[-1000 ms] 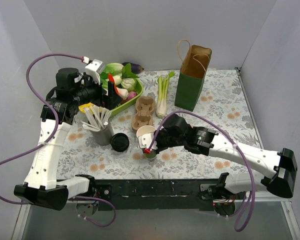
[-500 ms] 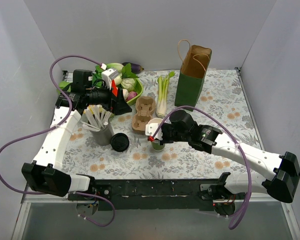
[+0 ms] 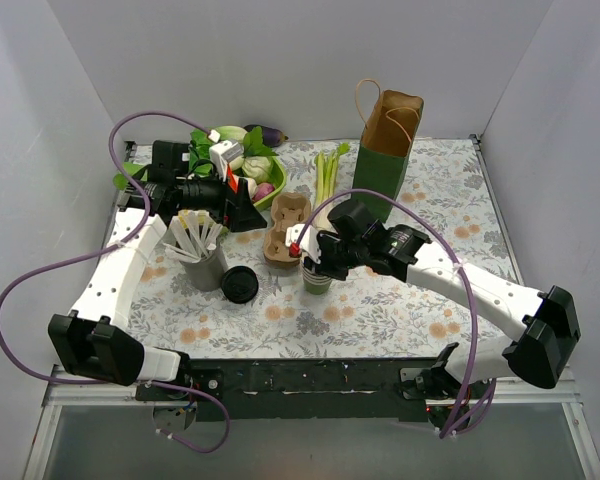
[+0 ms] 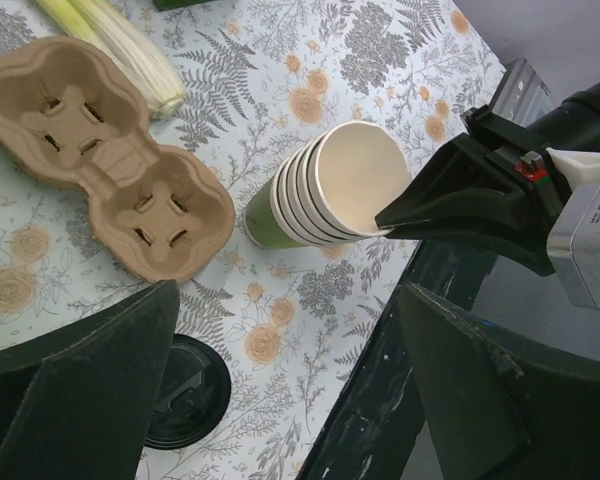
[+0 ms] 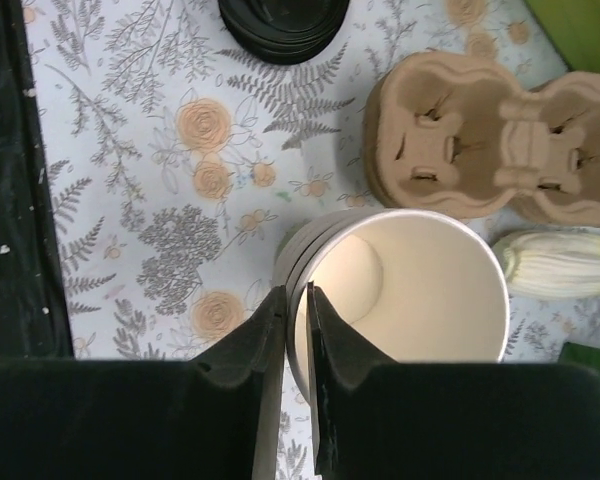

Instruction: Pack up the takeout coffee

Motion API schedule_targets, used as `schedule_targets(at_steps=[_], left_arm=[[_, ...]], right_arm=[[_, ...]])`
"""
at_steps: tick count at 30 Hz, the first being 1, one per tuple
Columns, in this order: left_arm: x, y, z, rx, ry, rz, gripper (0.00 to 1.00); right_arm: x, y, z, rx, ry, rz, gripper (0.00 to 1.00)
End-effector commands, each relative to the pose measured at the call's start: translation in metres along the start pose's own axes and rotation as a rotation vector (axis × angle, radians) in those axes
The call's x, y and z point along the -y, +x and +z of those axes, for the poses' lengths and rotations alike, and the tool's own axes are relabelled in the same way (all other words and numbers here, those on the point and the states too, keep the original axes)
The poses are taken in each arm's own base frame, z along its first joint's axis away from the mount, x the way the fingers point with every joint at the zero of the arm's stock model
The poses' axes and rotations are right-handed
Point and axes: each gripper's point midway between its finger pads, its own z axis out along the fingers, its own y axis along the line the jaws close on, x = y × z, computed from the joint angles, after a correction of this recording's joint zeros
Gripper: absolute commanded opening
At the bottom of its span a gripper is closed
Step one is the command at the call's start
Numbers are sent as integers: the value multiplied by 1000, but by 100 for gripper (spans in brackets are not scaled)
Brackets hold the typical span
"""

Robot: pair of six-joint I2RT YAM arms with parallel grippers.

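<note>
A stack of nested dark green cups (image 3: 317,281), cream inside, stands on the flowered table; it also shows in the left wrist view (image 4: 310,195) and the right wrist view (image 5: 400,300). No single cup shows apart from this stack. My right gripper (image 3: 314,262) (image 5: 298,300) is shut on the rim of the stack's top cup, one finger inside and one outside. A round black lid (image 3: 239,286) (image 4: 185,392) lies to the left of the stack. My left gripper (image 3: 242,208) (image 4: 285,330) is open and empty, held above the table left of the cup carrier.
A brown pulp cup carrier (image 3: 286,228) lies just behind the stack. A grey cup of white sticks (image 3: 202,258) stands at the left. A green paper bag (image 3: 383,160) stands open at the back. Celery (image 3: 325,185) and a green tray of vegetables (image 3: 248,172) lie behind.
My right gripper has moved the cup stack a little right and back, toward the carrier. My left arm swung right and lower, and has barely moved in the last half second.
</note>
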Motion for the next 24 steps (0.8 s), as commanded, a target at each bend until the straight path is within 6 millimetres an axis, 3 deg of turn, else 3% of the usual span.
schedule_targets(at_steps=[1, 6, 9, 16, 24], left_arm=[[13, 4, -3, 14, 54, -11, 92], [13, 1, 0, 19, 62, -43, 92], [13, 7, 10, -3, 99, -127, 92], [8, 20, 39, -54, 161, -341, 92], [15, 17, 73, -97, 222, -489, 92]], right_arm=[[-8, -7, -10, -7, -45, 55, 17], [-1, -20, -18, 12, -30, 72, 1], [6, -24, -25, 10, -14, 92, 1], [55, -29, -49, 23, 248, 183, 1], [61, -31, -57, 66, 296, 247, 1]])
